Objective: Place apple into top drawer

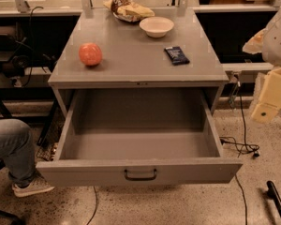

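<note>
Camera view shows the apple (90,54) resting on the worktop (131,62), left of centre, not yet picked up. Below, the top drawer (187,170) stands pulled out, ready to receive it. At the right edge the hand (270,96) hangs well apart from both; how far open it is, I cannot tell.

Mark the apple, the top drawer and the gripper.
apple (90,54): camera view, middle of its skin, on the cabinet (131,62), left side.
top drawer (140,164): camera view, front panel above the handle (140,175); drawer pulled open.
gripper (268,100): camera view, cream body at the right edge, beside the cabinet.
</note>
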Controlling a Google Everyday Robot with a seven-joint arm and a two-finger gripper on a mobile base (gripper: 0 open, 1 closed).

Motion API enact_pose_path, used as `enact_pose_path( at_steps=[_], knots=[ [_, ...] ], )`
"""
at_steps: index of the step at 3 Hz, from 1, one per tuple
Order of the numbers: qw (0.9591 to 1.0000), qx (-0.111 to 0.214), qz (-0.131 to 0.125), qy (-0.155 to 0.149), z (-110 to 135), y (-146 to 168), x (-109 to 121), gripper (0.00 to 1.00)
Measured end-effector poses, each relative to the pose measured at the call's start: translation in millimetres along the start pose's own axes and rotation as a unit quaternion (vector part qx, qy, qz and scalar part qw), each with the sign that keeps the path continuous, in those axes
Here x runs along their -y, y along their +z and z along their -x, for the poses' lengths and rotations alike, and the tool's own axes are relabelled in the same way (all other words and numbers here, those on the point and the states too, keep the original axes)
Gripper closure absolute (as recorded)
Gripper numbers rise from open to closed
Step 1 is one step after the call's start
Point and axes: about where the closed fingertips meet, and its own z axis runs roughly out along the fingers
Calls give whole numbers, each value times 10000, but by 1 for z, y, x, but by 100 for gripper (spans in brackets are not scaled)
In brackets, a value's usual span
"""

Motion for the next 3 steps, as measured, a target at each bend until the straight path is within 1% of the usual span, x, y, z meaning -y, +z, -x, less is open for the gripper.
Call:
enact_pose_path(
  at_steps=[1,2,3],
  knots=[
    [10000,0,-1,0,0,0,0,0],
    [9999,143,-62,48,11,9,10,0],
    [9957,715,-368,468,50,47,49,0]
  ],
)
